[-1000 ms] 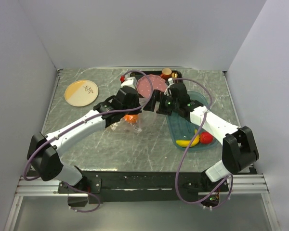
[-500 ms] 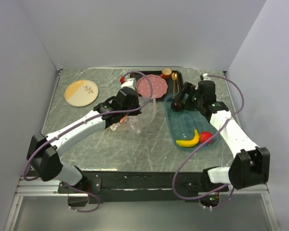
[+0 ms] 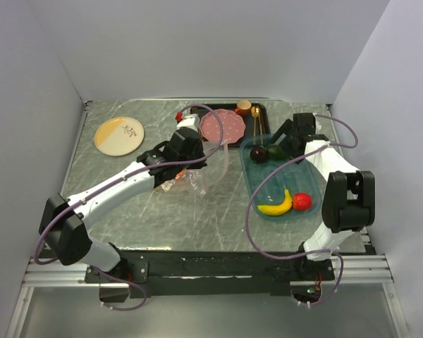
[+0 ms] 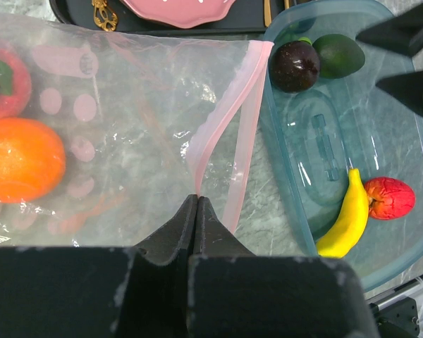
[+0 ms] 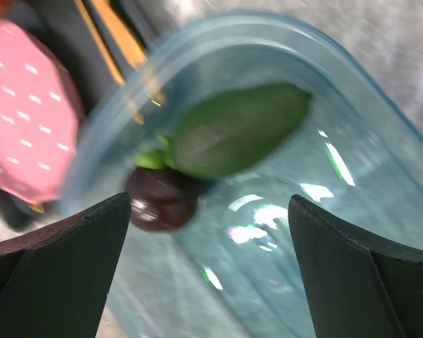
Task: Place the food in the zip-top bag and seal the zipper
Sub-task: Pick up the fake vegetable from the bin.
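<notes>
My left gripper [image 4: 196, 198] is shut on the pale pink zipper [image 4: 243, 127] at the mouth of the clear zip-top bag [image 4: 127, 127] and holds that edge up; in the top view it is at the bag's right side [image 3: 213, 152]. An orange [image 4: 21, 158] and a red fruit [image 4: 3, 77] lie in the bag. My right gripper [image 5: 210, 211] is open and empty over the far end of the blue tray [image 3: 268, 184], above a dark fruit [image 5: 158, 201] and a green fruit [image 5: 233, 130]. A banana [image 3: 276, 205] and a red strawberry [image 3: 302, 201] lie at the tray's near end.
A black tray with a pink dotted plate [image 3: 222, 127] and gold cutlery [image 3: 256, 121] stands at the back, just left of the blue tray. A beige plate [image 3: 120, 135] lies at the back left. Grey walls close in both sides.
My right arm has swung away from the bag's mouth, to the right and back, and is now over the far end of the blue tray. The left gripper still holds the bag.
</notes>
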`<action>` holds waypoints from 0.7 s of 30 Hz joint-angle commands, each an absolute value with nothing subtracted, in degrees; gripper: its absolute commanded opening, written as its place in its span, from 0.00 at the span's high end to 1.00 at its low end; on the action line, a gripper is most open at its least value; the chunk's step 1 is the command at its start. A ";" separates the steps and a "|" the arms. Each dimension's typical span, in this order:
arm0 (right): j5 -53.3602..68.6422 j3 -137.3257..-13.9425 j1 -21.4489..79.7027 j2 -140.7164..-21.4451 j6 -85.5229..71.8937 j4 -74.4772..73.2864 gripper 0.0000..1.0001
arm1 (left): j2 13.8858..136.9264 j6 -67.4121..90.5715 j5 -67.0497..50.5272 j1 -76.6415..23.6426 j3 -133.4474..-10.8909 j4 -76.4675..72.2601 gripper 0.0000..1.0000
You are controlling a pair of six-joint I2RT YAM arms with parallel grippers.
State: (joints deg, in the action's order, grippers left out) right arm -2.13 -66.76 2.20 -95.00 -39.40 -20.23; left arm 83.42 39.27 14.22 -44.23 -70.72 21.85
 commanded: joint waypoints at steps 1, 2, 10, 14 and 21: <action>-4.47 -72.41 2.55 -97.81 -47.02 -17.13 0.00 | 83.23 39.29 14.24 -44.47 -72.51 21.27 0.99; -6.05 -74.25 2.46 -99.13 -47.54 -20.97 0.00 | 83.32 39.20 14.33 -44.47 -72.60 21.36 0.99; -8.00 -76.91 2.20 -103.89 -49.39 -22.76 0.00 | 83.85 38.94 14.86 -44.39 -73.12 21.97 0.99; -8.44 -75.33 2.29 -103.97 -49.57 -21.19 0.00 | 84.37 38.58 14.68 -44.47 -73.74 22.15 0.99; -9.05 -78.84 2.20 -109.50 -49.74 -23.03 0.00 | 84.20 38.76 15.03 -44.39 -73.83 22.41 0.99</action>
